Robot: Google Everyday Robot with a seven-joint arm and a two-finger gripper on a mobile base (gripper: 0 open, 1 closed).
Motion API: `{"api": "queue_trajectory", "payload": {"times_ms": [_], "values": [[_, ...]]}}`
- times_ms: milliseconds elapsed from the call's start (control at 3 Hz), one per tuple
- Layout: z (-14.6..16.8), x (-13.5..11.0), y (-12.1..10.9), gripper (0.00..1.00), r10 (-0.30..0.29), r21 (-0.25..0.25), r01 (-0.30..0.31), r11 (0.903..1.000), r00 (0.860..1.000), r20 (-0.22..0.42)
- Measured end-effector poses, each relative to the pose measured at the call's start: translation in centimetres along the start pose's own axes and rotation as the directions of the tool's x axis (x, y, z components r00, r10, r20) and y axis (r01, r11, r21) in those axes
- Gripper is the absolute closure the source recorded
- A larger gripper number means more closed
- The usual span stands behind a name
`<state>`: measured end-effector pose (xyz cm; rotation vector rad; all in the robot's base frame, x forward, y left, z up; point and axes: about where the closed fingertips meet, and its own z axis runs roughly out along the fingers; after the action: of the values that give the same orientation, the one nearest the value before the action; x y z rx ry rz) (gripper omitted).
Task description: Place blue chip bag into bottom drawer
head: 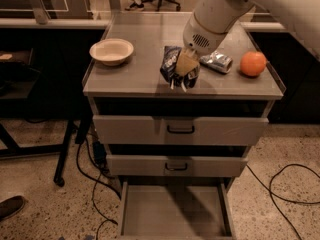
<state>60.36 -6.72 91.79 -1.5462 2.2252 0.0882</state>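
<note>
Holding blue chip bag pinched in my gripper over cabinet top front edge. Bottom drawer open below — move forward past upper drawers, descend straight, release low.

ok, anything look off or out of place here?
Nothing spilled or damaged. The gripper holds the blue chip bag scrunched, above the front edge of the cabinet top. The bottom drawer is pulled out; the bowl, silver can and orange sit normally on top.
</note>
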Motion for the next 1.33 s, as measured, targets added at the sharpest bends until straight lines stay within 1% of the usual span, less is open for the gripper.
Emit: {"api": "queue_trajectory", "payload": {"times_ms": [333,667,1000,1333], "values": [[-0.5,-0.2,-0.4,1.00,0.000,0.011,0.000,0.9999,1.000,0.008],[-2.0,1.0,1.0,1.00,0.024,-0.003,-0.023,0.9997,0.999,0.029],[-1.8,3.7,4.3,1.00,0.089,-0.071,-0.087,0.9938,0.995,0.036],[2.0,7.2,9.1,1.00,0.167,-0.203,-0.164,0.9654,0.986,-0.003]]}}
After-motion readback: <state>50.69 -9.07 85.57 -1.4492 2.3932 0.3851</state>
